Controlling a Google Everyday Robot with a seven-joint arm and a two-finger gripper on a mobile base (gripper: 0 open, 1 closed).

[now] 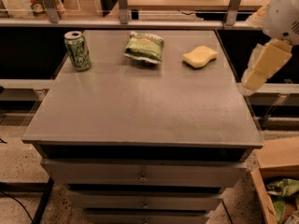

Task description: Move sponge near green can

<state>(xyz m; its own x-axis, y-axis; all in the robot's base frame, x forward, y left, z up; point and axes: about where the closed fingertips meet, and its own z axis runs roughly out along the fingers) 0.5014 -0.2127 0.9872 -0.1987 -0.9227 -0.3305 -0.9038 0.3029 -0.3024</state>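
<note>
Camera view: sponge [201, 56] lying flat at far right of cabinet top [140, 111], green can [77, 50] upright at far left, well apart. Crinkled green snack bag [145, 47] sits between them, right on the straight line from one to the other. Gripper [256, 76] hangs off right edge of top, near sponge, not touching; wide open. Drawers [142, 174] below top. Box [273, 171] on floor, bottom right, holds green packets [282, 188].
</note>
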